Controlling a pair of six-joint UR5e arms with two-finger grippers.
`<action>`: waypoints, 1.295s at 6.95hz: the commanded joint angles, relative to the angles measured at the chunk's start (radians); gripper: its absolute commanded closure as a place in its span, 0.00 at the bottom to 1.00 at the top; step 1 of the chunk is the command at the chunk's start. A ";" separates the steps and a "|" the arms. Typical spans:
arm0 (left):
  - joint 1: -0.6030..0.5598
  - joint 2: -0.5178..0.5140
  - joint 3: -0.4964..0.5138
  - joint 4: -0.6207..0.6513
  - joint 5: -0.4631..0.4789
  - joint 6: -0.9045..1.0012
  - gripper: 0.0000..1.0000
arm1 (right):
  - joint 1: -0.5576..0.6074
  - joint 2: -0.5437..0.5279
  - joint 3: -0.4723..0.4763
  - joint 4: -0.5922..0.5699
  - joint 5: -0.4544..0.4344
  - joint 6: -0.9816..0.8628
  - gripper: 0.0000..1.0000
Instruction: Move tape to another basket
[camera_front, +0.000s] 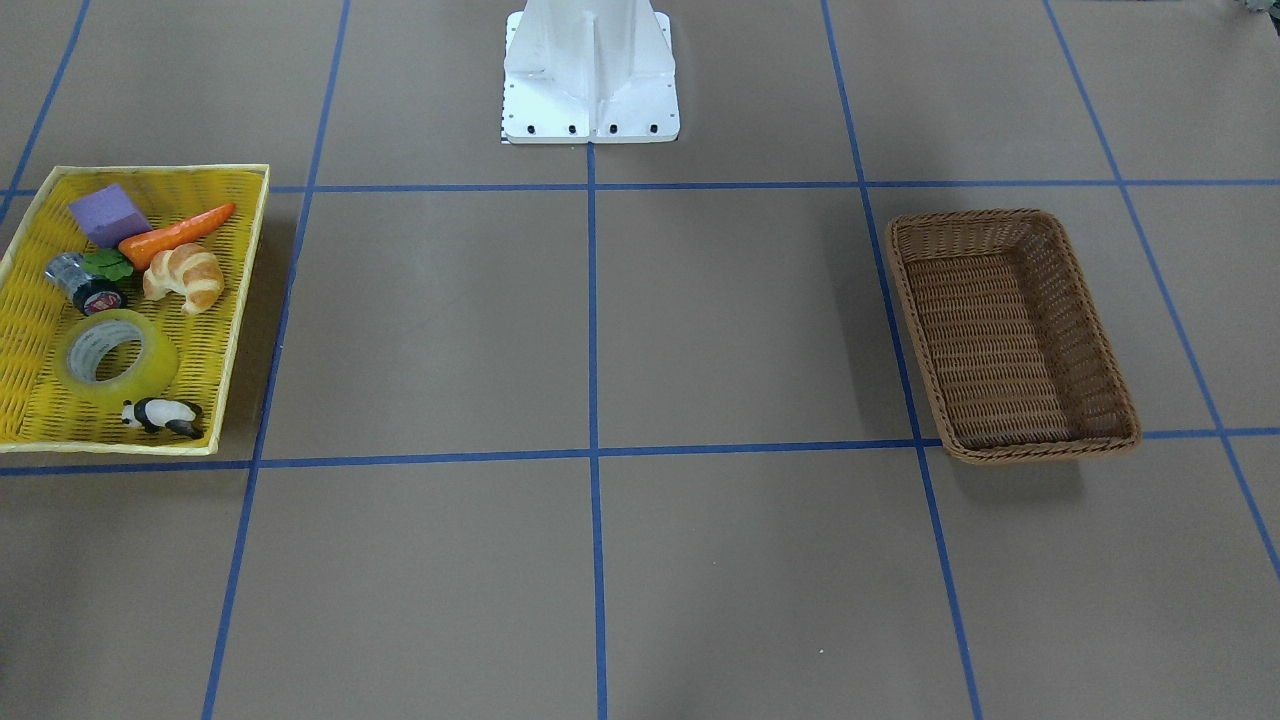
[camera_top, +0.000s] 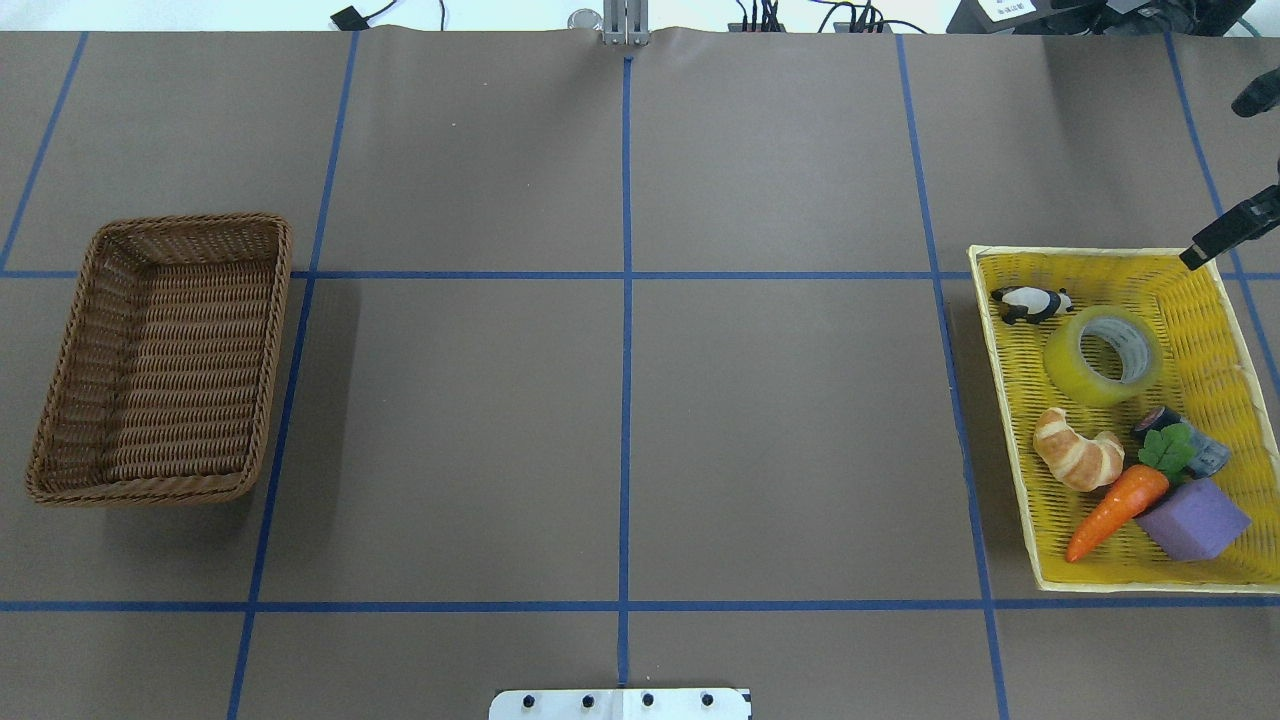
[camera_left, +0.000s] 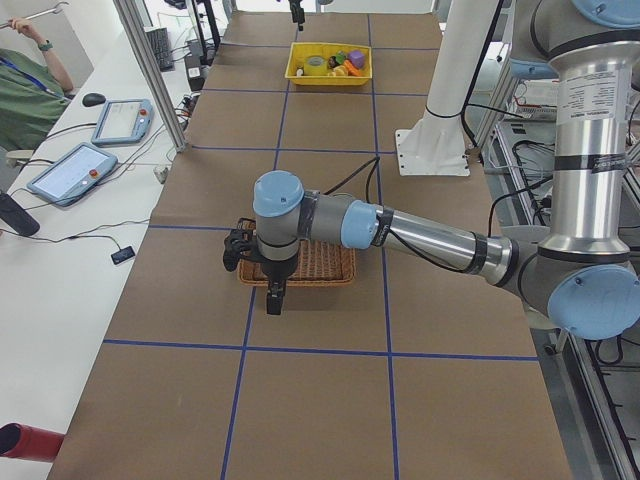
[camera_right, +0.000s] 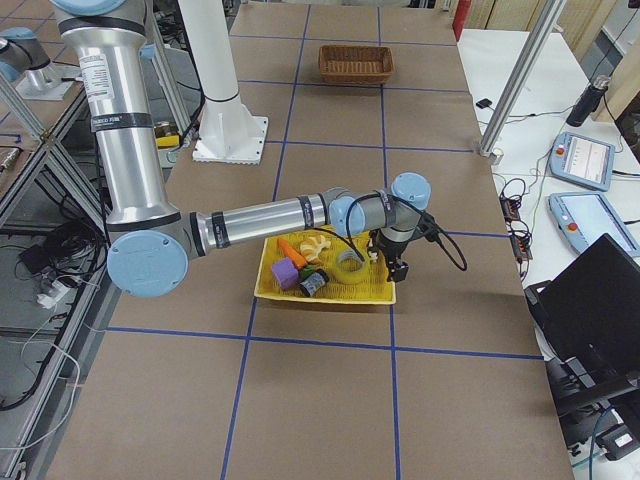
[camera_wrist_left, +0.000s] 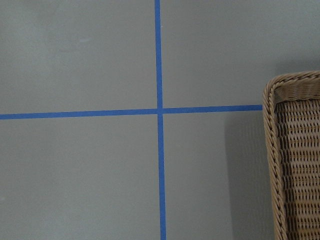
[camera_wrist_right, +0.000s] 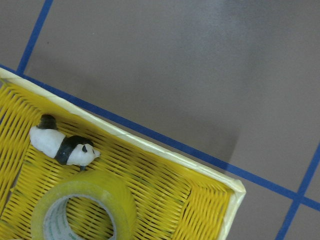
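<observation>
The yellow-green tape lies flat in the yellow tray, between a panda figure and a croissant. It also shows in the overhead view and the right wrist view. The brown wicker basket stands empty at the table's other end. My right gripper hangs over the tray's far edge, beside the tape; only a black tip shows overhead. My left gripper hangs by the basket's outer end. Both are open.
The tray also holds a panda figure, a croissant, a carrot, a purple block and a silver-and-black cylinder. The white robot base stands at the table's robot-side edge. Blue tape lines grid the brown table.
</observation>
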 joint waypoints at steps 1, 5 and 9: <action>0.001 -0.001 0.003 0.000 -0.003 0.003 0.01 | -0.050 -0.004 -0.003 0.005 0.010 0.013 0.00; 0.002 -0.003 0.008 0.000 -0.003 0.009 0.01 | -0.120 0.002 -0.057 0.005 0.004 0.008 0.00; 0.004 -0.003 0.002 0.000 -0.004 0.010 0.01 | -0.157 0.024 -0.106 0.008 -0.002 0.008 0.00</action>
